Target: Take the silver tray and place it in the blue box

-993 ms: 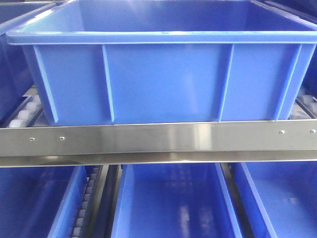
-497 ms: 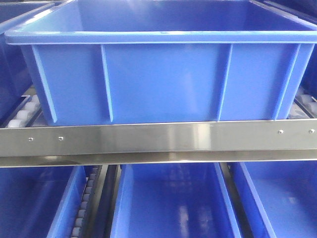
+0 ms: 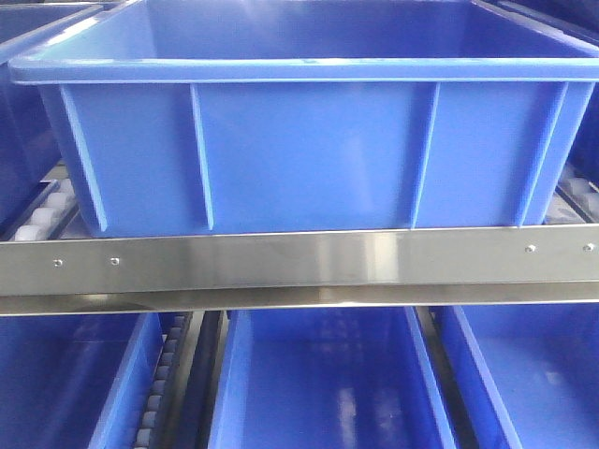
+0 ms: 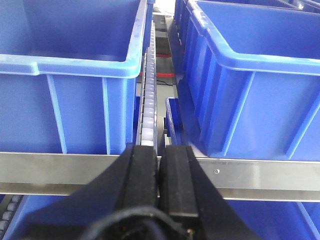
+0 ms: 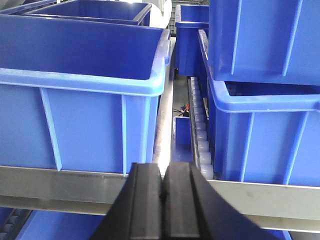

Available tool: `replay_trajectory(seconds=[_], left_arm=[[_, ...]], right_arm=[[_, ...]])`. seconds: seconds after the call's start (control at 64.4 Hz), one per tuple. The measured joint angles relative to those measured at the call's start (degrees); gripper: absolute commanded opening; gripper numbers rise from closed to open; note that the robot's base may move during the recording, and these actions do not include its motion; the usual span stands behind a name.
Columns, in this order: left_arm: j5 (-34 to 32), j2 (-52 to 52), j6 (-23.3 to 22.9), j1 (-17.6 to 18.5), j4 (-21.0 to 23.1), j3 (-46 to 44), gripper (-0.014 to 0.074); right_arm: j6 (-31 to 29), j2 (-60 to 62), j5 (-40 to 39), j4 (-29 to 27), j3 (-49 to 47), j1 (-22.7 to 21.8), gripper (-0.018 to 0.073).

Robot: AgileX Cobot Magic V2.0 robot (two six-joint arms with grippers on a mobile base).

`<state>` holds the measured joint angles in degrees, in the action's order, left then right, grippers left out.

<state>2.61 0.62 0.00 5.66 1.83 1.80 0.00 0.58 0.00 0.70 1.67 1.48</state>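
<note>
The blue box [image 3: 309, 140] is a big deep crate with a lipped rim and vertical ribs. It fills the front view, stands on a roller shelf, and what shows of its inside holds nothing. It seems to be the crate at the right of the left wrist view [image 4: 250, 75] and at the left of the right wrist view [image 5: 85, 100]. The silver tray is out of view in all frames. My left gripper [image 4: 160, 150] is shut and empty, in front of the gap beside the box. My right gripper [image 5: 163, 167] is shut and empty, near the box's other corner.
A steel rail [image 3: 299, 262] runs along the shelf front below the box. Narrower blue bins [image 3: 328, 383] sit on the tier beneath. White rollers [image 4: 148, 100] run between crates. Another crate [image 4: 70, 75] stands to the left, and stacked crates [image 5: 260, 40] to the right.
The front view has shifted by a few pixels, so the box sits slightly further left in frame. Nothing else has moved.
</note>
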Motion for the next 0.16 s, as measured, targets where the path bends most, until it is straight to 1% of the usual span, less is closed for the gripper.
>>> replay_trajectory(seconds=[0.155], left_arm=[[0.0, 0.0, 0.0, 0.0, 0.0, 0.0, -0.0009]], right_arm=[[0.0, 0.0, 0.0, 0.0, 0.0, 0.0, 0.005]])
